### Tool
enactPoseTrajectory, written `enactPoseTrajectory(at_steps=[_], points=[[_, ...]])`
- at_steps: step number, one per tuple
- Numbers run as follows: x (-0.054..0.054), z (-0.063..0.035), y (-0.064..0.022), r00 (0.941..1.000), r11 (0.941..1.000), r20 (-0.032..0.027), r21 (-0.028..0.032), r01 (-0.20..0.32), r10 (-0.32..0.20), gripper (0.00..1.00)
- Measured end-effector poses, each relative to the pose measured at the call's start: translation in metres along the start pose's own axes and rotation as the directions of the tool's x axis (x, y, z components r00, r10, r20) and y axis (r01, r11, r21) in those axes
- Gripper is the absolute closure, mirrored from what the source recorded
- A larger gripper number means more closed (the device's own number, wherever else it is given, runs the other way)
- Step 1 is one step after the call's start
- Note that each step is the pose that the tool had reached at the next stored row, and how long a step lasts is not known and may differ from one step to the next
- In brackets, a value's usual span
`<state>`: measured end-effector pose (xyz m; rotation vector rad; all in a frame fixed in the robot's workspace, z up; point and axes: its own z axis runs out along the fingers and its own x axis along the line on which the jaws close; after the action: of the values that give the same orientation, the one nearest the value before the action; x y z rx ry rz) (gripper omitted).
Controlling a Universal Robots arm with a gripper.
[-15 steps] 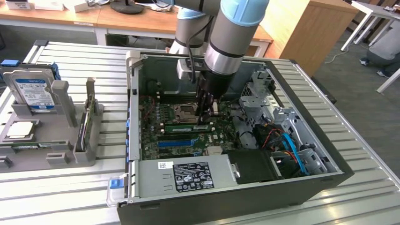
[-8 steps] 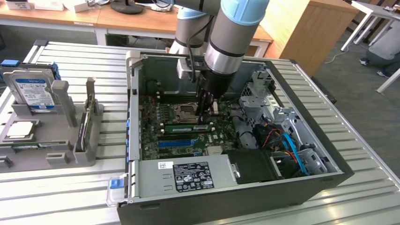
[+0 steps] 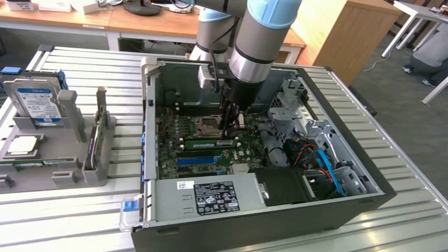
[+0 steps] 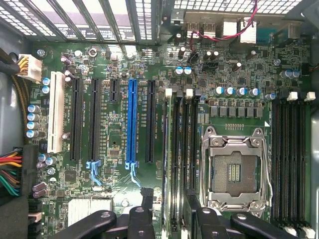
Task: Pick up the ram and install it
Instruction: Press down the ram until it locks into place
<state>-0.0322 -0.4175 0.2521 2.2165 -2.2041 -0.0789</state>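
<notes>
A pale grey slatted metal bench (image 3: 413,210) spans the foreground under soft, even light; behind it runs a long light-brown wooden desk on white legs (image 3: 161,25), carrying small white boxes (image 3: 56,5) and a round black stand base (image 3: 144,9); towards the exterior view's right, a tall light-wood cabinet (image 3: 350,37) stands on a dark grey floor (image 3: 388,84); beyond it, a white table (image 3: 420,11).

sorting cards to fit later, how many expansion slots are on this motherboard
6, side by side: white slot by the wire bundle, two long black slots, short black slot, blue slot, then another long black slot nearest the memory slots. None looks hidden.
</notes>
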Motion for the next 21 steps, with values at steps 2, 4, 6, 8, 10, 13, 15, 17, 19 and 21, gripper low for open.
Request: enactPoseTrajectory(at_steps=[2, 4, 6, 8, 10, 13, 15, 17, 19, 21], points=[[0.0, 0.0, 0.0, 1.0, 1.0, 0.0, 0.0, 0.0, 0.0, 0.62], [0.0, 0.0, 0.0, 1.0, 1.0, 0.0, 0.0, 0.0, 0.0, 0.7], [0.0, 0.0, 0.0, 1.0, 1.0, -0.0001, 0.0, 0.0, 0.0, 0.76], [0.0, 0.0, 0.0, 1.0, 1.0, 0.0, 0.0, 0.0, 0.0, 0.82], [0.0, 0.0, 0.0, 1.0, 1.0, 0.0, 0.0, 0.0, 0.0, 0.89], [0.0, 0.0, 0.0, 1.0, 1.0, 0.0, 0.0, 0.0, 0.0, 0.89], [0.0, 0.0, 0.0, 1.0, 1.0, 0.0, 0.0, 0.0, 0.0, 0.89], [0.0, 0.0, 0.0, 1.0, 1.0, 0.0, 0.0, 0.0, 0.0, 0.89], [0.0, 0.0, 0.0, 1.0, 1.0, 0.0, 0.0, 0.0, 0.0, 0.89], [0.0001, 0.0, -0.0009, 1.0, 1.0, 0.0, -0.0001, 0.0, 0.0, 0.89]])
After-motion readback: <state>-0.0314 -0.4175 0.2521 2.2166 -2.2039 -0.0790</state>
